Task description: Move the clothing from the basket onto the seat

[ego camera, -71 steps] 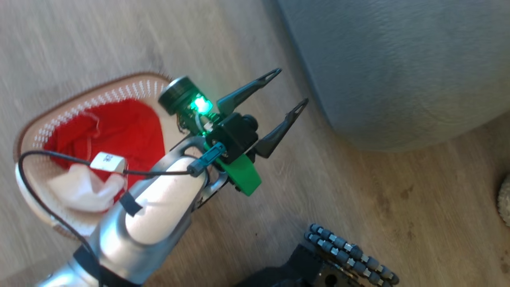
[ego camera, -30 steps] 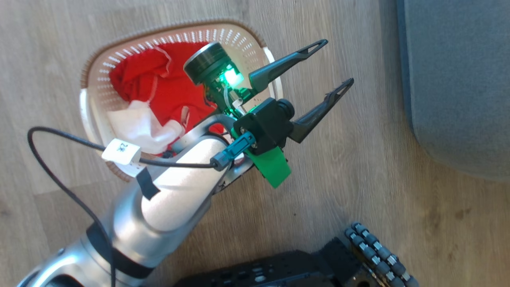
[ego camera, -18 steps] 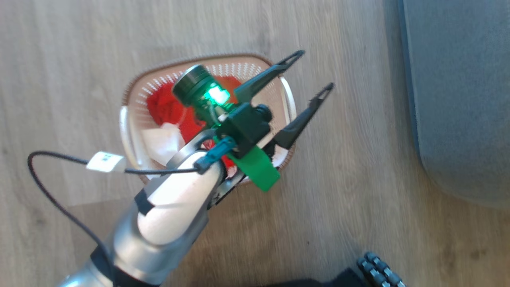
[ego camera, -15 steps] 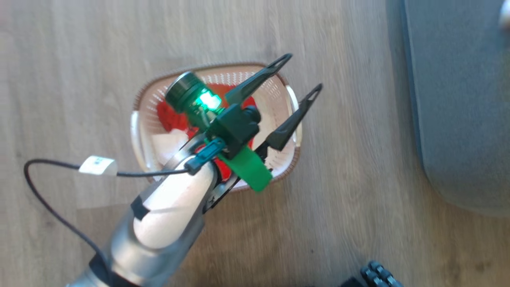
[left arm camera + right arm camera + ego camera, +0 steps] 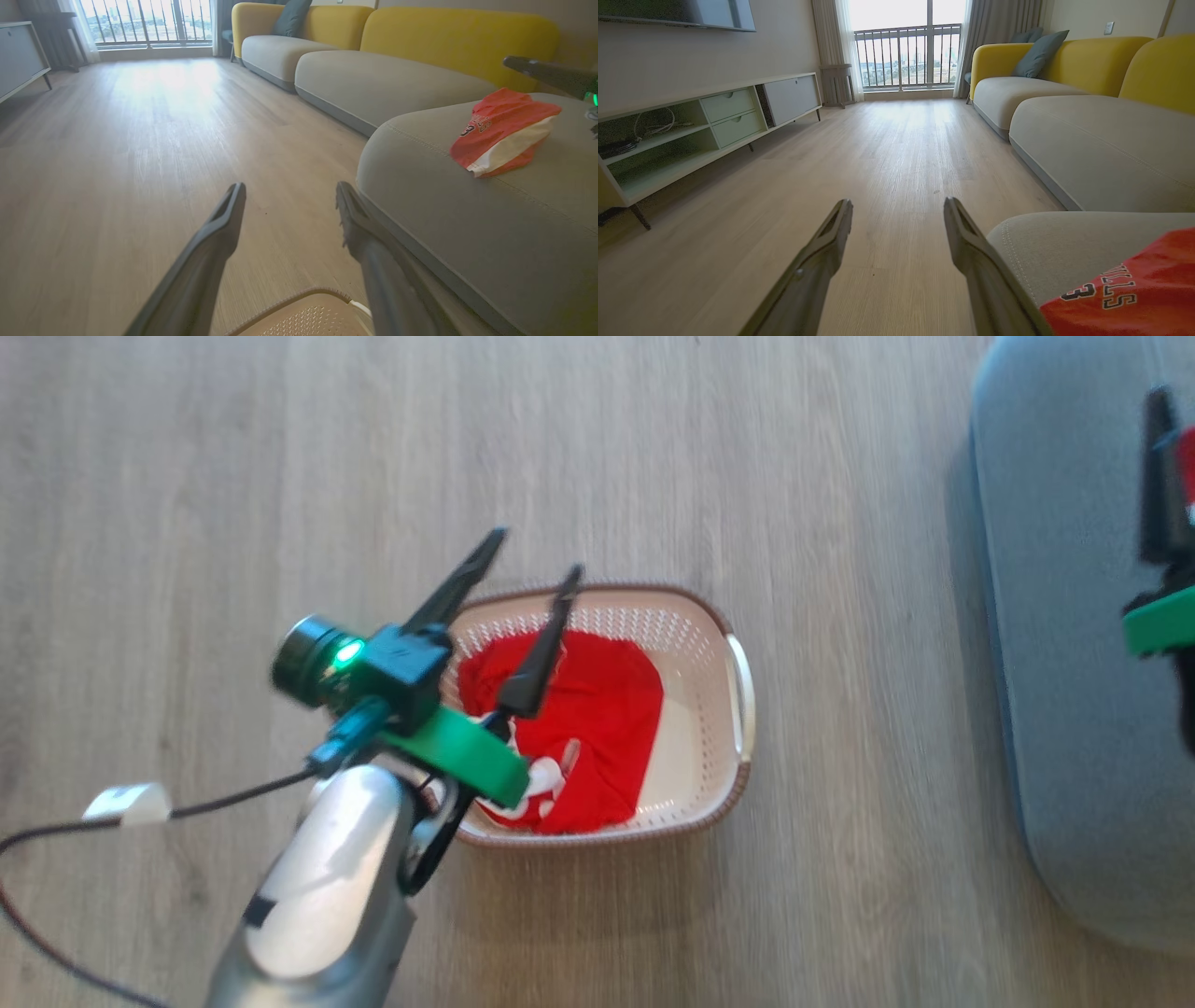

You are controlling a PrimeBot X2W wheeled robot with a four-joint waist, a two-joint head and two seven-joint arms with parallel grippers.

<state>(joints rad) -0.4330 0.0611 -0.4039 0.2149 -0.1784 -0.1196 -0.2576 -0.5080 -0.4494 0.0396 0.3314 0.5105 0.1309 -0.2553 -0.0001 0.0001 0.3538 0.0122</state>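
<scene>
1. Counted: two pieces of clothing, namely a red garment [image 5: 597, 709] heaped in the basket [image 5: 719, 644] and a red jersey [image 5: 502, 123] lying on the seat [image 5: 467, 224].
2. Both bright red. White patches at the basket garment's near-left end. On the jersey, a white band, dark lettering ending "LLS" and a "3".
3. One basket: oval, cream, perforated, brown-rimmed, standing on the wood floor [image 5: 280, 476], well apart from the seat.
4. One grey seat, pale-stitched, cut off at the head view's right edge.
5. Both spread wide and empty: left pincer [image 5: 533, 553] over the basket's rim, right pincer [image 5: 897, 204] just beside the jersey.
6. Hidden: the basket's near-left corner behind the left arm [image 5: 327, 877]; the rest of the jersey's lettering folded or out of frame.
</scene>
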